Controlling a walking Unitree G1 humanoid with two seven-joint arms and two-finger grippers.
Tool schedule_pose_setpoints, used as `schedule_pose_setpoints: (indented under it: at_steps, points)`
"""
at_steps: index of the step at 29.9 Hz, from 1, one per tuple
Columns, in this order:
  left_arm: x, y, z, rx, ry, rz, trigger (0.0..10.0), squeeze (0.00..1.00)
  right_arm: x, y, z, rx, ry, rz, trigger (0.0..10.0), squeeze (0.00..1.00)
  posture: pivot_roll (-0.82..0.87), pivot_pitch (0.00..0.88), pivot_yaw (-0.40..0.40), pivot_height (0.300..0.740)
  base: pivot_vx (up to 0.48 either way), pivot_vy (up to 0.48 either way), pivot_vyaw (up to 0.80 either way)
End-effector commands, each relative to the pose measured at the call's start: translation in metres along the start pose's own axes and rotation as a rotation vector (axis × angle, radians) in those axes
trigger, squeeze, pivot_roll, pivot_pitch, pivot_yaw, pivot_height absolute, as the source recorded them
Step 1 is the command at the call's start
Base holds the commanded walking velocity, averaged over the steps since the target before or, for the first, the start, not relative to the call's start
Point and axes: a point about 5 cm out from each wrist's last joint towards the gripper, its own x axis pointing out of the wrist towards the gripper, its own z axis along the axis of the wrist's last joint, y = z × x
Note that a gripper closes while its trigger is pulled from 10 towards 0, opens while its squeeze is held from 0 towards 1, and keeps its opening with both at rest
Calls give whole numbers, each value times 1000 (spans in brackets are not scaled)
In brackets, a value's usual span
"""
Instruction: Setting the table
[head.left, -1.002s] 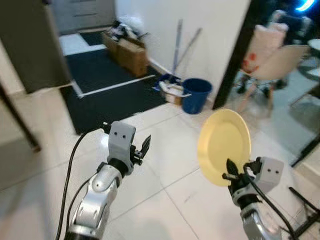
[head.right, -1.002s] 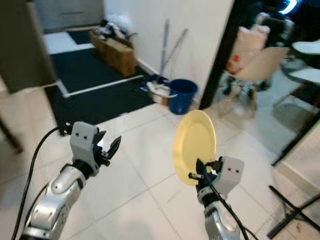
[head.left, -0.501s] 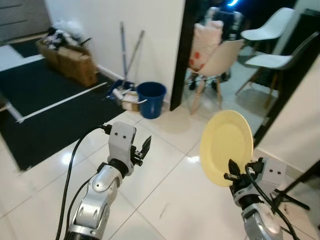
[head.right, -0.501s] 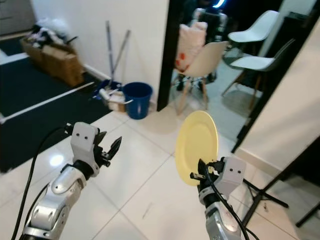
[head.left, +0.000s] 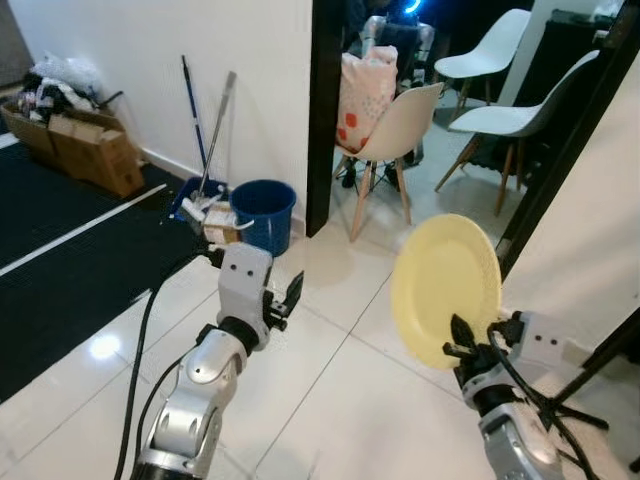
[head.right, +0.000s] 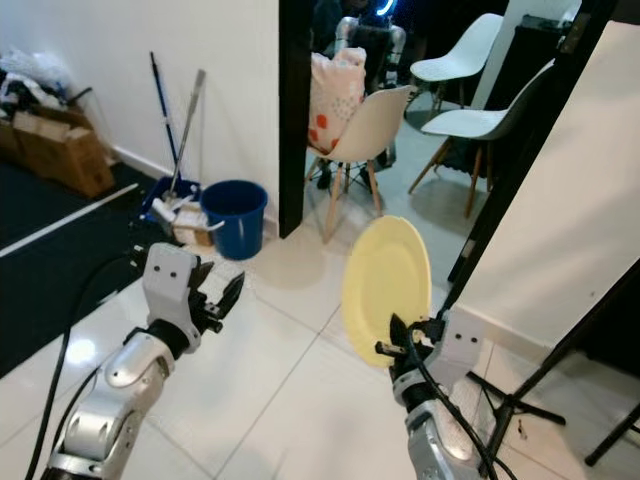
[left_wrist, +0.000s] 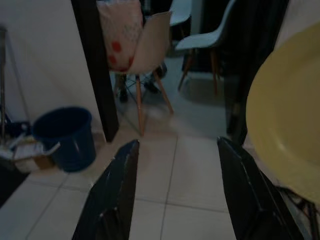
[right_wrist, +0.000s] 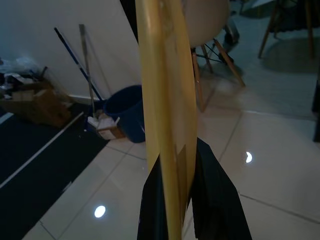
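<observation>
Plate (head.left: 446, 291), yellow, is held upright on its edge by the right end effector (head.left: 470, 348), whose two black fingers (right_wrist: 212, 200) pinch the lower rim, one on each face. It sits out in front of the robot, over the white tile floor (head.left: 330, 400), not on any worktop.

What changed vs approx. 1 s ago: the whole view has swung round, so that's the camera turning w/ the robot, not the things moving. Earlier the black mat and cardboard boxes took up most of the scene; now the dark doorway (head.left: 325, 110) stands ahead, w/ the beige chair (head.left: 400, 125) and white chairs (head.left: 500, 120) beyond it, and the blue bucket (head.left: 262, 215) and mop handles (head.left: 200, 120) by the wall to the left. Plate's pose in the grip looks the same throughout, no slip.

Left end effector (head.left: 285, 300) is raised at about the same height, fingers (left_wrist: 117, 195) spread apart, holding nothing.

Meaning for the task: likely the carry stage, robot heading toward the room w/ the chairs. No worktop can be made out yet; the far room is dim, so it may be just out of sight. Placing the plate is not yet done.
</observation>
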Motion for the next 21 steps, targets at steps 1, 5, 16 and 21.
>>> schedule_pose_setpoints:
  at_steps: [1, 5, 16, 21]
  points:
    - [-1, 1, -4, 11, 22, 0, 10000, 0, -1, 2, 2, 0, -8, 8, 10000, 0, 69, 86, 66, 740, 480, 0, 0]
    - [-1, 1, -4, 10, 25, 3, 10000, 0, 0, 5, 2, -13, -2, 25, 10000, 0, 68, 87, 65, 740, 480, 0, 0]
    - [-2, 2, -6, 6, 38, 14, 10000, 0, 1, 14, 0, -18, 12, 62, 10000, 0, 72, 89, 61, 740, 432, 0, 0]
    - [-2, 2, -6, 5, 40, 18, 10000, 0, 1, 15, -1, -18, 14, 68, 10000, 0, 73, 89, 60, 740, 336, 0, 0]
